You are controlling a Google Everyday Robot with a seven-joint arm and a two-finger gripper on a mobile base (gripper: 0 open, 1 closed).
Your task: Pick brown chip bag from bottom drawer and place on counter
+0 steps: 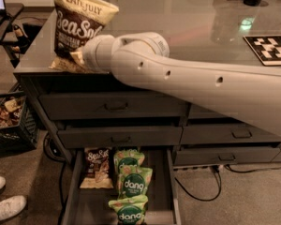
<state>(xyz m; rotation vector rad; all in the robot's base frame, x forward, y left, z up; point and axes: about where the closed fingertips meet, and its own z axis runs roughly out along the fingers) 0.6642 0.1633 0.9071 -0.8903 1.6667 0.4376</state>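
— Where is the brown chip bag (77,25) found?
— It is held upright above the counter (192,27) at the front left corner, with its long axis vertical, the cream band uppermost and the print turned toward the camera.
— And the gripper (83,55)?
— It is placed at the bag's lower edge. It is clenched.

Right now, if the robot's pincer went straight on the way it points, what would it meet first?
The pincer, at the front edge of the glossy grey counter, points at the crinkly brown "Sea Salt" chip bag. It would meet that bag first and already holds it.
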